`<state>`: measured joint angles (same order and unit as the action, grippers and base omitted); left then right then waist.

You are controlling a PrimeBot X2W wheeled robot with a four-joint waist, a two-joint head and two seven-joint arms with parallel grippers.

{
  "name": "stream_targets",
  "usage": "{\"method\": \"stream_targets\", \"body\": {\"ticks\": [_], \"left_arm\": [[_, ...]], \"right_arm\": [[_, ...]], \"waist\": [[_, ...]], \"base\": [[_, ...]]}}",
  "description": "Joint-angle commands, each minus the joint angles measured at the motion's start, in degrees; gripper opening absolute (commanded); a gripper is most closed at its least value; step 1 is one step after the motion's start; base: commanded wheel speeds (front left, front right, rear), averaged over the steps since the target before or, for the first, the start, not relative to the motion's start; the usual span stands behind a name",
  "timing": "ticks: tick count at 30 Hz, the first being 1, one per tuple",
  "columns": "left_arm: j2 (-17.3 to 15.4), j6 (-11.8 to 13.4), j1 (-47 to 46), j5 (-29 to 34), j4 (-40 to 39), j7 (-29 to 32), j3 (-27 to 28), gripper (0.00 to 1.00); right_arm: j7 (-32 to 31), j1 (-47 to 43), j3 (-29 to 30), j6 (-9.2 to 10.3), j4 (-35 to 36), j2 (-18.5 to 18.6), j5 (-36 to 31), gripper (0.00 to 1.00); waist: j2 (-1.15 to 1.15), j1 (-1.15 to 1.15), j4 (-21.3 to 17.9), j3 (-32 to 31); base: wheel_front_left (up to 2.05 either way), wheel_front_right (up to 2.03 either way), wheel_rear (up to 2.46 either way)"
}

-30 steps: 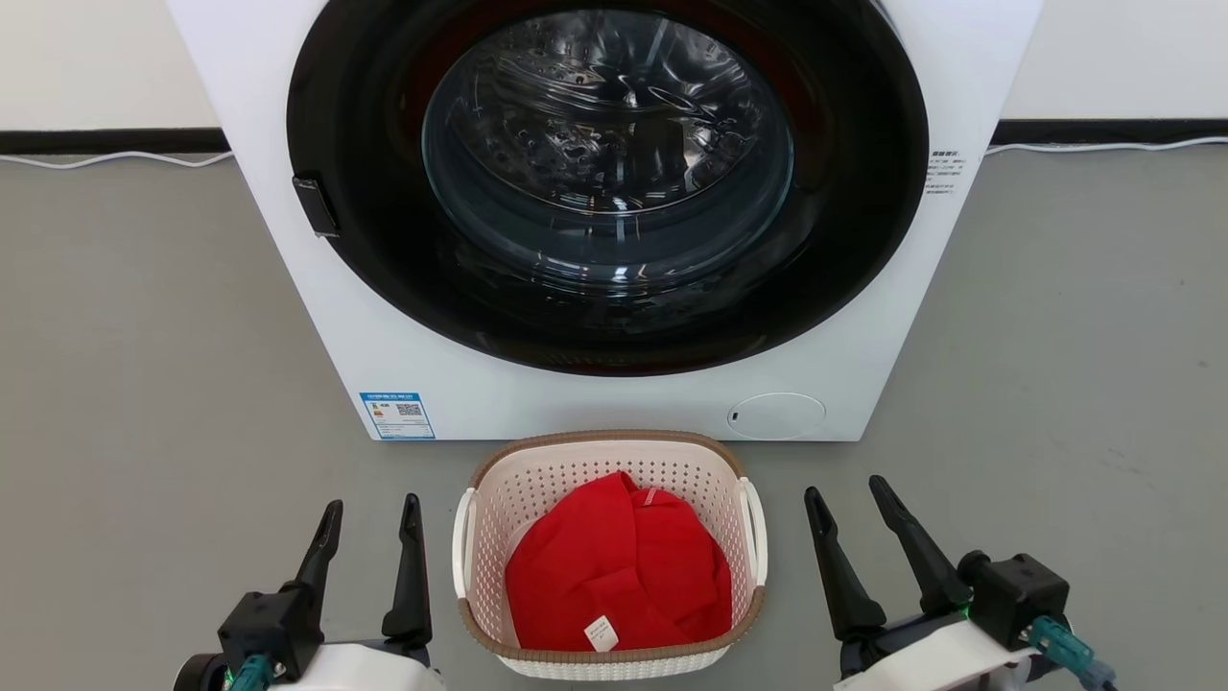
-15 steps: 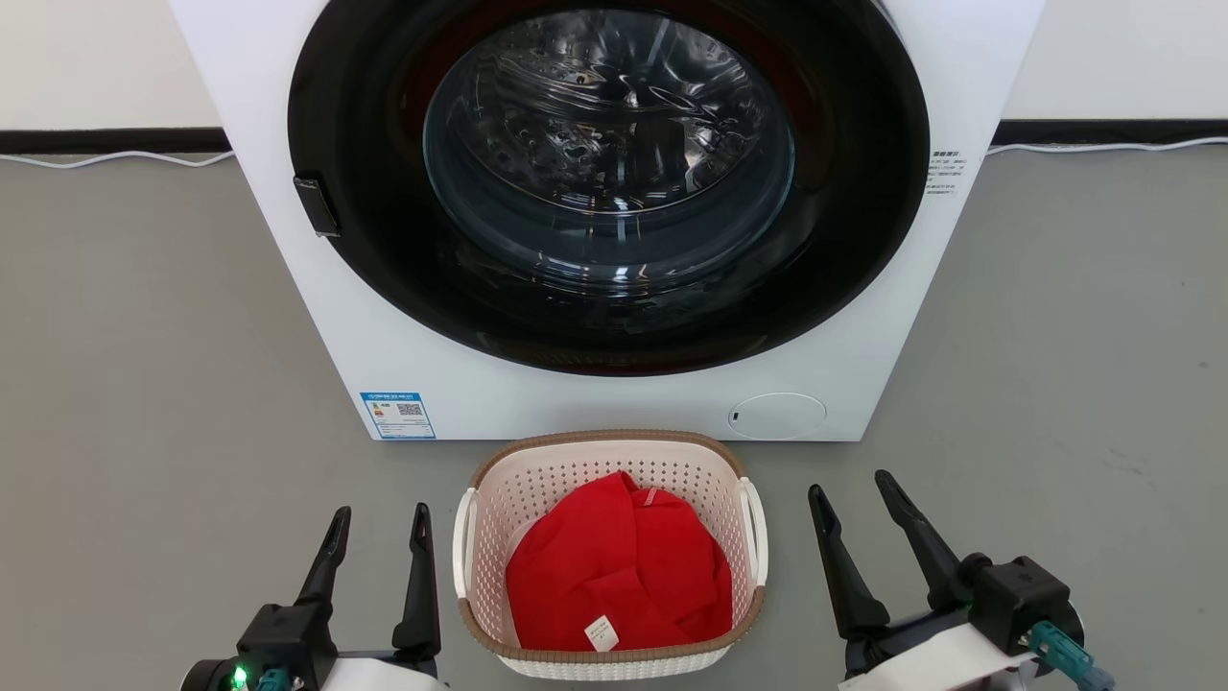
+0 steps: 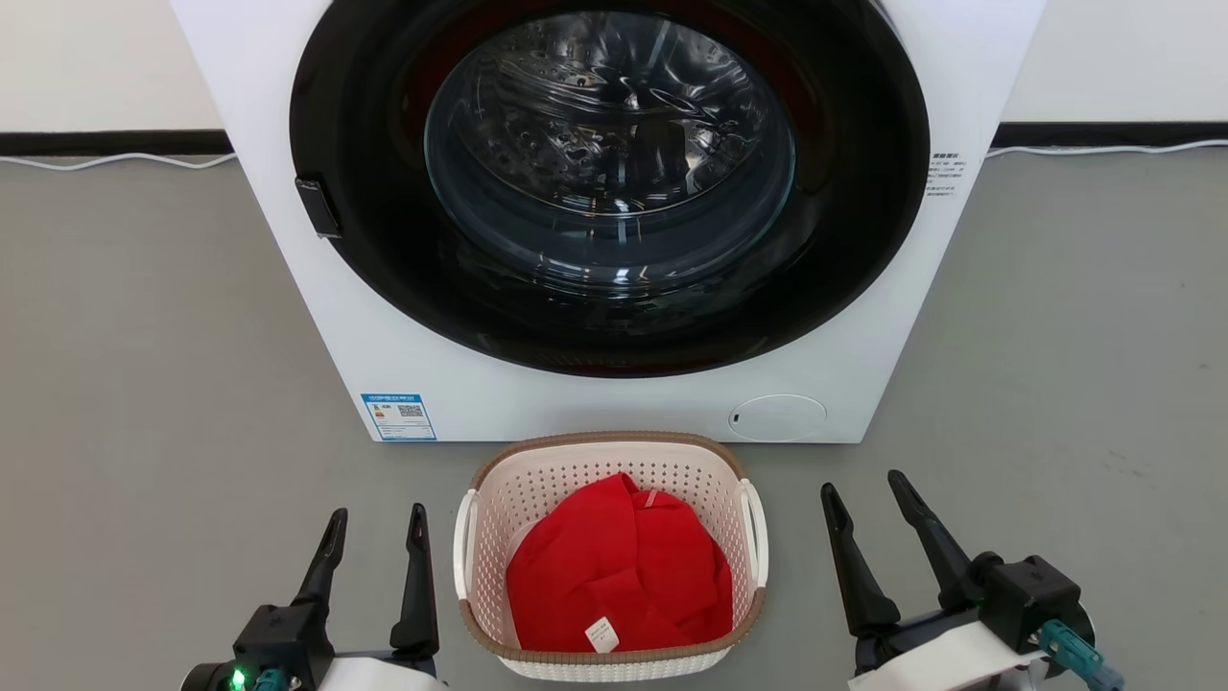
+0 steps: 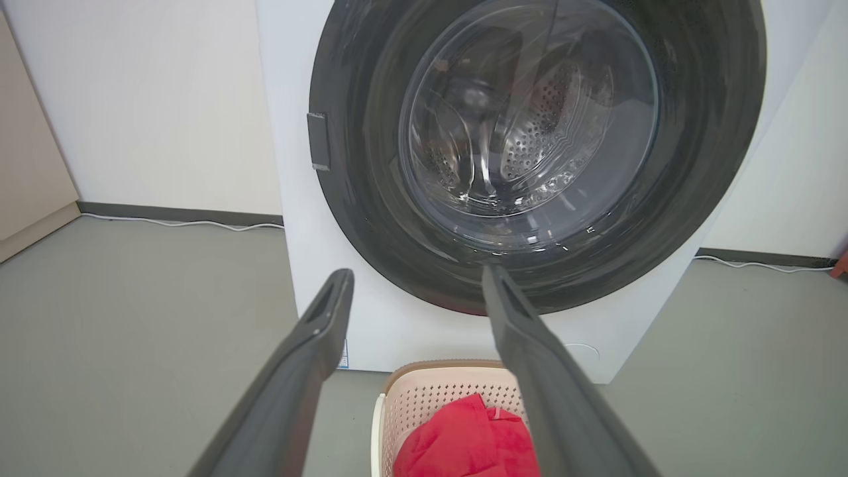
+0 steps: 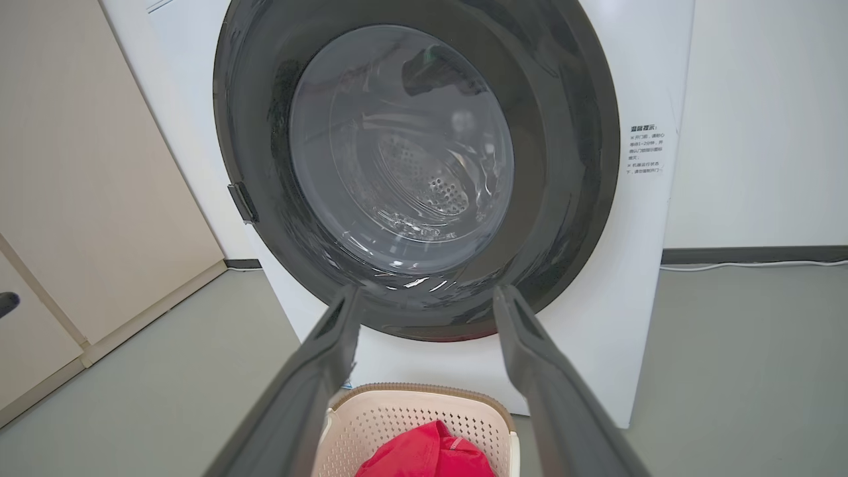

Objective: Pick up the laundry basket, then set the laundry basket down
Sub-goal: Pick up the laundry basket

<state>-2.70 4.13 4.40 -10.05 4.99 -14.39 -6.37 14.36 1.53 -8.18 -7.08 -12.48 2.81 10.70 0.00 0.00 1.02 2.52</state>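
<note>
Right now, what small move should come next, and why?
Probably bring both arms inward toward the side handles: the left gripper and right gripper are open, flanking the laundry basket without touching it, and it sits on the floor.

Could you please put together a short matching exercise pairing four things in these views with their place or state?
Things:
1. laundry basket
2. red garment
3. washing machine
4. right gripper

Place or state:
A. open, to the right of the laundry basket
B. white, with a round glass door
C. lying inside the laundry basket
D. directly in front of the washing machine

Pairs: 1-D, 2-C, 3-B, 4-A
</note>
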Motion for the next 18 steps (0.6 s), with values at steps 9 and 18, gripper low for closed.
{"method": "stream_targets", "body": {"ticks": [9, 18], "left_arm": [[-0.2, 0.5, -1.1, -0.5, -1.3, -0.6, 1.7, 1.0], [-0.2, 0.5, -1.1, -0.6, -1.3, -0.6, 1.6, 1.0]], "right_arm": [[0.6, 2.7, -1.3, -0.41, 0.7, 0.1, 0.4, 1.0], [0.6, 2.7, -1.4, -0.41, 0.7, 0.1, 0.4, 1.0]], "waist": [[0.0, 0.0, 0.0, -0.1], [0.0, 0.0, 0.0, 0.0]], "base": [[0.0, 0.0, 0.0], [0.0, 0.0, 0.0]]}}
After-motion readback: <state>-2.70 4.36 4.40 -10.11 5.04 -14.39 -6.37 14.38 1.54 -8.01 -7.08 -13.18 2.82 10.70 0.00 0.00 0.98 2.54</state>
